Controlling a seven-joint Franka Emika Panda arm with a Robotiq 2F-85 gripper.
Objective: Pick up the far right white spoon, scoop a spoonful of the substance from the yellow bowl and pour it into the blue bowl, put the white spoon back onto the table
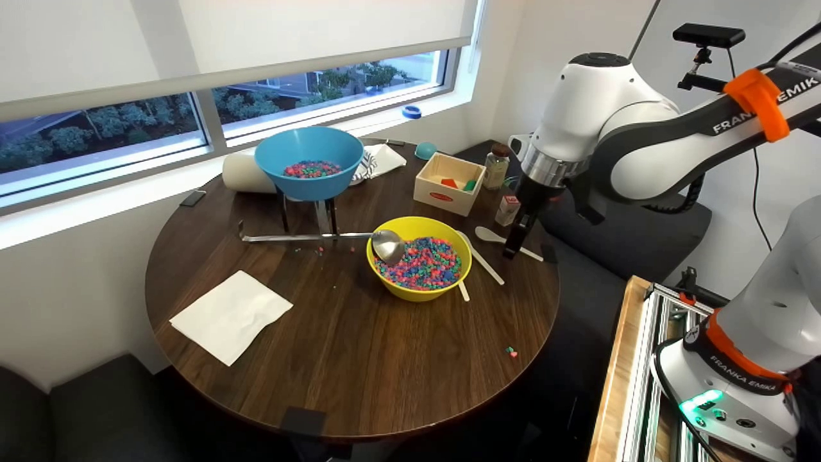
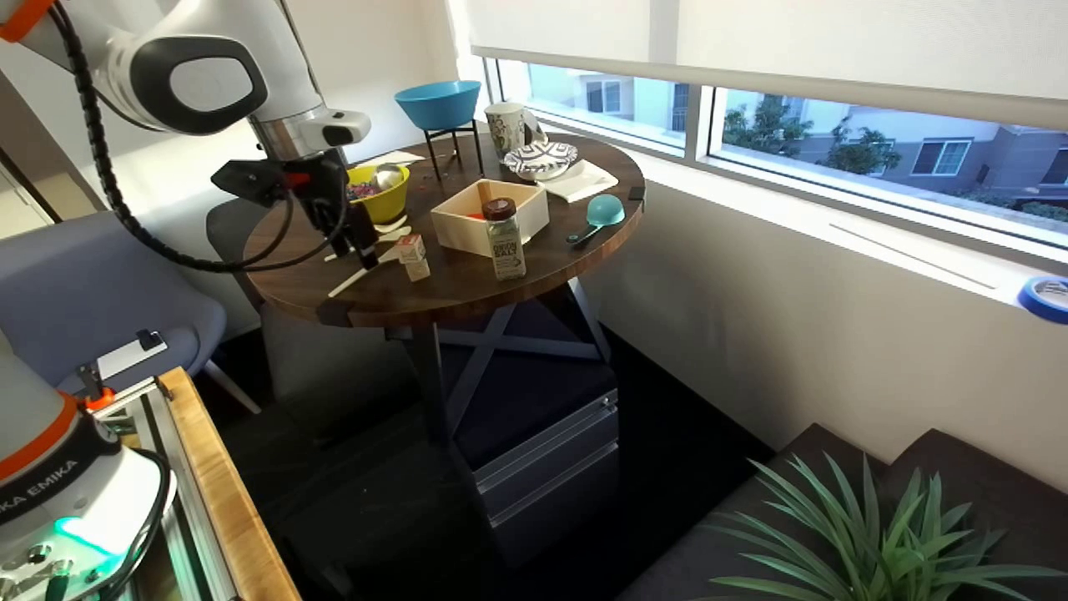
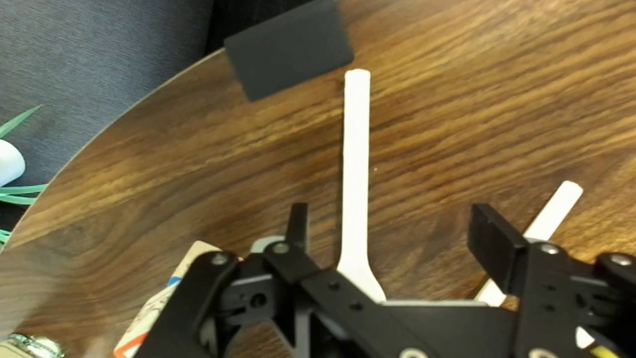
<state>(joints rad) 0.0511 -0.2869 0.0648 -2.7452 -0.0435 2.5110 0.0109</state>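
Note:
The far right white spoon lies flat on the dark brown table. In the wrist view its handle runs between my two fingers, nearer the left one; its bowl end is hidden behind the gripper. My gripper is open and empty, pointing down just above this spoon; in an exterior view the fingertips are close to the handle. The yellow bowl holds the substance. The blue bowl sits raised on a black stand, with some substance inside.
More white spoons lie beside the yellow bowl. A metal ladle rests on its rim. A small carton, a salt jar and a wooden box stand near the gripper. A napkin lies farther off.

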